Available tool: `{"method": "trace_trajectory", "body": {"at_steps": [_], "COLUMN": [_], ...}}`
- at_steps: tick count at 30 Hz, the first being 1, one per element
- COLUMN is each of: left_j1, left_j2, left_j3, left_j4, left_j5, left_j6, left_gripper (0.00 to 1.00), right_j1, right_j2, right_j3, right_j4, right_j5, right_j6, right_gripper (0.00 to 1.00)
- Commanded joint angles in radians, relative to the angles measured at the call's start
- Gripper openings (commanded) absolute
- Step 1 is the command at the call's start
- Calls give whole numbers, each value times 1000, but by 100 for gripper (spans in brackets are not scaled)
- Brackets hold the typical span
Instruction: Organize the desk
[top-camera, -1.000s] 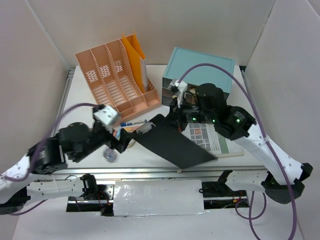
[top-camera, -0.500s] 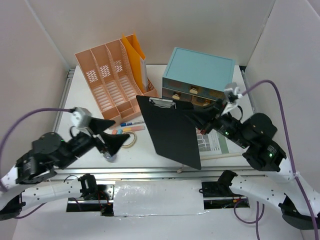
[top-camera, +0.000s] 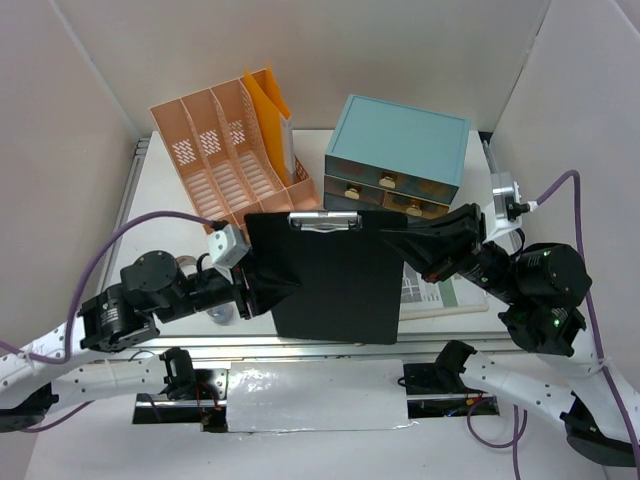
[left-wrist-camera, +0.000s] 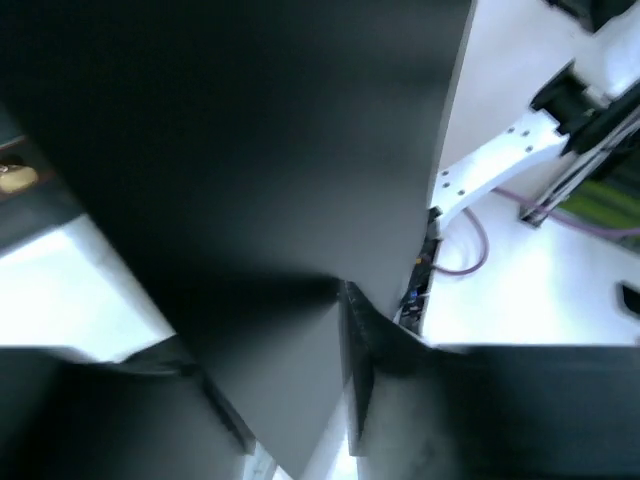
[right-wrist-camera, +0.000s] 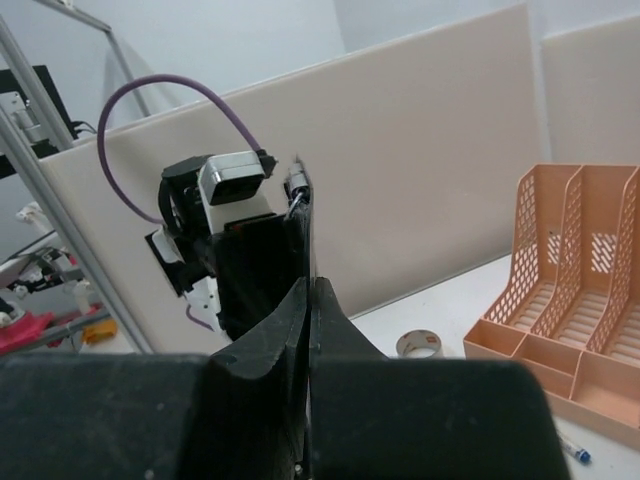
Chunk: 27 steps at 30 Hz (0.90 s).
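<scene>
A large white flat desk (top-camera: 160, 195) with aluminium rails fills the middle of the top view, closed in by white panel walls. Both claws hang over its near half, so the desk lies beneath and beyond them.

The right claw (top-camera: 390, 238) comes in from the right of the frame. It is pinched tight on the right edge of a black rectangular clipboard (top-camera: 330, 290), whose silver metal clip (top-camera: 325, 222) sits at its top.

The left claw (top-camera: 275, 285) reaches in from the lower left and meets the board's left edge. Its wrist view shows the dark board running down between the fingers, but I cannot tell whether they grip it.

Behind the board stand a pink slotted plastic file organizer (top-camera: 230, 150) and a teal drawer cabinet (top-camera: 400, 135).
</scene>
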Motion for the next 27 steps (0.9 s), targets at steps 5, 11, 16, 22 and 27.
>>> {"method": "trace_trajectory", "body": {"at_steps": [5, 11, 16, 22, 27], "left_j1": [-2, -2, -2, -2, -2], "left_j2": [-93, -139, -54, -25, -1], "left_j3": [-3, 31, 167, 203, 214], "left_j4": [104, 2, -192, -286, -353], "left_j5": [131, 291, 389, 441, 423], "left_j6": [64, 136, 216, 259, 284], "left_gripper": [0, 0, 0, 0, 0], "right_j1": [3, 2, 2, 2, 2], "right_j2": [-9, 49, 151, 217, 209], "right_j3": [-6, 53, 259, 394, 421], "right_j4": [91, -59, -424, -682, -734], "right_j5": [24, -293, -430, -556, -585], "right_j6": [-5, -209, -393, -535, -536], "right_gripper": [0, 83, 81, 70, 61]}}
